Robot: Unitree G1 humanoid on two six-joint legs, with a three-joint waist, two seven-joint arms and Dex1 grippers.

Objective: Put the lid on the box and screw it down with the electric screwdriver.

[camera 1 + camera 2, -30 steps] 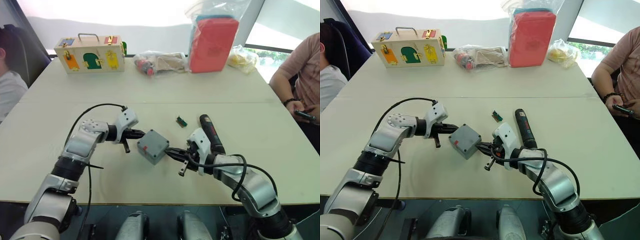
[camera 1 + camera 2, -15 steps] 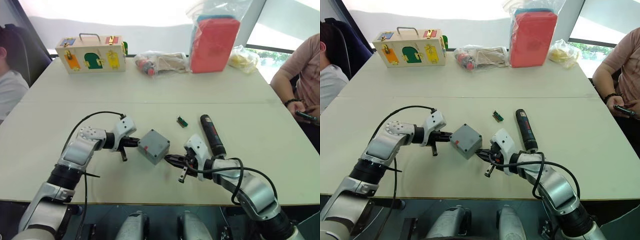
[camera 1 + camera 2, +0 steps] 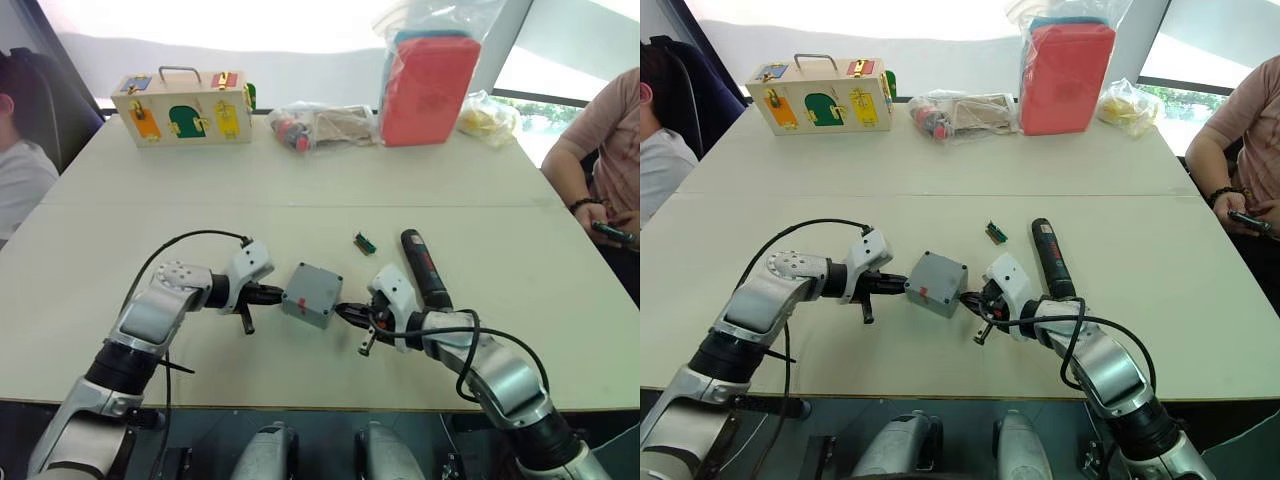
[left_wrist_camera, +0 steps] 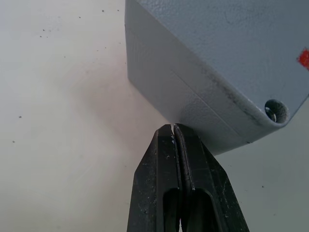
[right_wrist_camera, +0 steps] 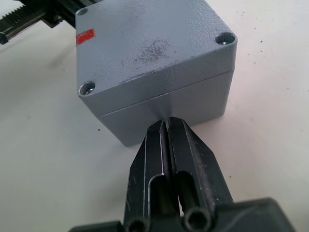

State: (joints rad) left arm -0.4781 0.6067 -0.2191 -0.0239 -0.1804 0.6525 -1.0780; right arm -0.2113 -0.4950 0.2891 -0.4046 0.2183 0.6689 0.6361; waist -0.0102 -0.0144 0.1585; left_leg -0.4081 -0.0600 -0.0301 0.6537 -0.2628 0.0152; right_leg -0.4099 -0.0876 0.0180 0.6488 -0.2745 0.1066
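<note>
Box [image 3: 312, 295] still at an angle, lid [image 5: 145, 46] on; closed, empty fingers of left gripper [image 3: 277, 294] and right gripper [image 3: 343, 311] press its opposite sides, likely aligning it.

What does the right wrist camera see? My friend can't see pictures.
The shut right gripper presses its tips against the side of a grey box with its lid on, resting on a pale table.

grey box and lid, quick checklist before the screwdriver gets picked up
1. Lid seated on the box: ok, seam runs even along the visible sides.
2. Box flat on the table: ok.
3. Left gripper shut, tips against a box corner: ok.
4. Right gripper shut, tips at the box's side: ok.
5. Electric screwdriver lying free beside the right arm: ok.
6. Screws in the corner holes: some visible.
</note>
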